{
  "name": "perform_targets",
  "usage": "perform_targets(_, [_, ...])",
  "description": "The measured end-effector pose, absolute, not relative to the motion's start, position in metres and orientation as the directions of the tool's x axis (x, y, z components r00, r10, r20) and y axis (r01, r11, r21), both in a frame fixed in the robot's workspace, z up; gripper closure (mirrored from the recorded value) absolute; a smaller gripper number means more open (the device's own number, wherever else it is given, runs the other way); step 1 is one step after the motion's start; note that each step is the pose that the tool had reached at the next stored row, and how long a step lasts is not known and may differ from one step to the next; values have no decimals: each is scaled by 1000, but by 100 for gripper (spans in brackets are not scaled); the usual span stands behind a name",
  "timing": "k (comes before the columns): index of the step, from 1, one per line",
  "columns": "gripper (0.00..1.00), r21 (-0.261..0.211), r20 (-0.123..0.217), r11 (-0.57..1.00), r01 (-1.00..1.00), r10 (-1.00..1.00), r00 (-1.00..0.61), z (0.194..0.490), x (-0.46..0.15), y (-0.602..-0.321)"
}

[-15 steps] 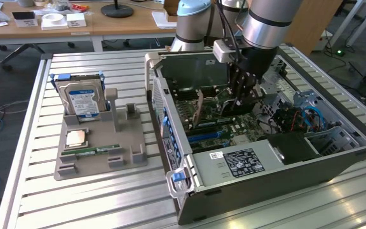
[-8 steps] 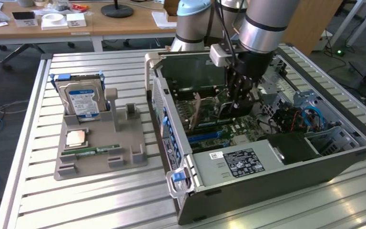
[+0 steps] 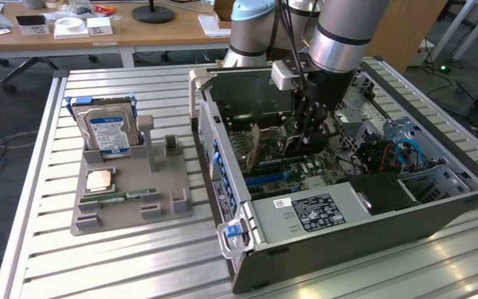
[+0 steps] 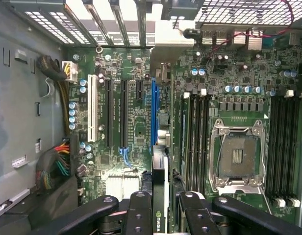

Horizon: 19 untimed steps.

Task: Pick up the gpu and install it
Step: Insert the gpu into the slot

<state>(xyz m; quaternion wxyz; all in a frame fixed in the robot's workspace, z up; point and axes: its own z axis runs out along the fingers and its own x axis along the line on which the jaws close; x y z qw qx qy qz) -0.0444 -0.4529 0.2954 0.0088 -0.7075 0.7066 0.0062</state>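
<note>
The gripper [image 4: 163,208] reaches down into the open computer case [image 3: 372,243], its jaws drawn narrow and clamped on the gpu [image 4: 161,191]. The gpu is seen edge-on between the black fingers [image 4: 139,213], a thin dark card with a green logo on its rim. It hangs over the motherboard [image 4: 131,122], in line with the long blue slot [image 4: 154,112]; whether it touches the slot cannot be told. The bare processor socket [image 4: 238,156] lies just beside. Outside the case, on the slatted table [image 3: 139,261], a grey stand [image 3: 131,208] holds a blue-labelled hard drive [image 3: 106,131] upright.
</note>
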Motion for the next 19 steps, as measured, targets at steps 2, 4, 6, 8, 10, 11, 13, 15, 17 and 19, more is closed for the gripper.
perform_targets(2, [74, -4, -21, -1, -1000, -1000, 1, 294, -45, -453])
perform_targets(4, [74, -4, -21, -1, -1000, -1000, 1, 293, -46, -453])
perform_targets(6, [74, -4, -21, -1, -1000, -1000, 1, 291, -47, -453])
perform_targets(8, [74, -4, -21, -1, -1000, -1000, 1, 289, -47, -453])
perform_targets(10, [74, -4, -21, -1, -1000, -1000, 1, 287, -48, -453])
perform_targets(11, [74, -4, -21, -1, -1000, -1000, 1, 286, -48, -453])
perform_targets(13, [74, -4, -21, -1, -1000, -1000, 1, 285, -49, -453])
perform_targets(15, [74, -4, -21, -1, -1000, -1000, 1, 283, -50, -453])
perform_targets(17, [74, -4, -21, -1, -1000, -1000, 1, 283, -51, -453])
perform_targets(19, [74, -4, -21, -1, -1000, -1000, 1, 283, -52, -453])
